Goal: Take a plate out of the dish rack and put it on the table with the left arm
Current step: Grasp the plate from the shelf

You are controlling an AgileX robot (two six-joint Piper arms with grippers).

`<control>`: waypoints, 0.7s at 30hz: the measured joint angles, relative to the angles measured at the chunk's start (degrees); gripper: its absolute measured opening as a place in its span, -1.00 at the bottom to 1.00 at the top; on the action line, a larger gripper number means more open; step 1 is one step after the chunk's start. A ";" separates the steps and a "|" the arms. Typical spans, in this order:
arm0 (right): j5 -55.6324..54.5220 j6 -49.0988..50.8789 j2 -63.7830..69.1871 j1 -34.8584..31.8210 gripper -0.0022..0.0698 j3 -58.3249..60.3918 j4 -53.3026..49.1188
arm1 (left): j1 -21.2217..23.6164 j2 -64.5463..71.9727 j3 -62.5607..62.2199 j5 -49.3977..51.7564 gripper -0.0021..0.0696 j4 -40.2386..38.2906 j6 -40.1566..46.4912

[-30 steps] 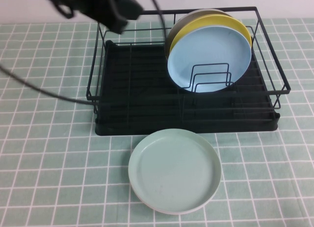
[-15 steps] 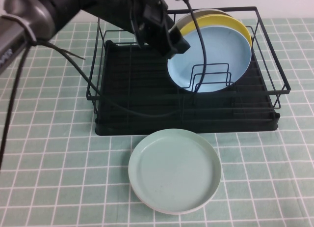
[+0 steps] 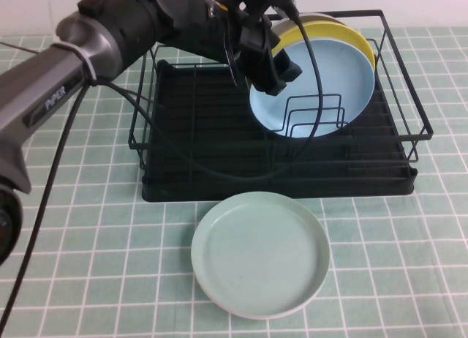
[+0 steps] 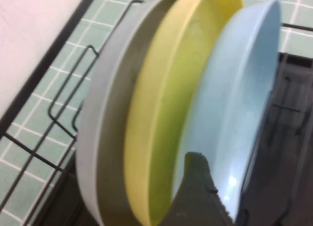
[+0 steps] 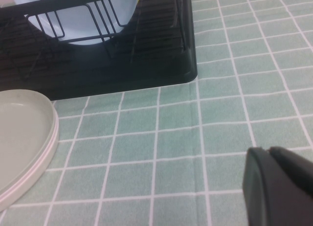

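- Tiles of pale green with white grid lines cover the table [image 3: 73, 206] in my high view. On it sits the dish rack [image 3: 409, 133], a rectangular black wire frame over a ribbed black tray base. The plate [image 3: 329, 82], round, matte and sky-blue with a low rim, stands on edge in the rack's right half, behind thin wire dividers [image 3: 314, 115]. A yellow plate [image 3: 322, 31] and a grey plate [image 3: 292, 20] lean just behind it.
- My left arm [image 3: 80, 67], dark grey with PIPER lettering, reaches over the rack's rear rail. Its left gripper [image 3: 274, 67] sits at the blue plate's left edge. Its fingers are parted.
- A pale mint-green plate [image 3: 259, 254] lies flat on the table in front of the rack.
- From the left wrist view I see the three plates edge-on, stacked closely: grey [image 4: 98, 128], yellow [image 4: 156, 118], blue [image 4: 234, 99]. One dark fingertip [image 4: 198, 196] overlaps the blue plate's rim.
- The right wrist view gives me only a rounded black part of the right gripper [image 5: 279, 187], low over the tiles, beyond the rack's corner [image 5: 188, 69]; I cannot tell its state.
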 joint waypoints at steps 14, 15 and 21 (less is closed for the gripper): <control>0.00 0.00 0.00 0.00 -0.99 0.00 0.00 | 0.00 4.26 0.00 -6.72 0.25 -3.02 0.65; 0.00 0.00 0.00 0.00 -0.99 0.00 0.00 | 0.00 4.54 0.00 -7.15 0.19 -3.26 0.65; 0.00 0.00 0.00 0.00 -0.99 0.00 0.00 | 0.00 5.59 0.00 -10.23 -0.71 -3.31 -0.13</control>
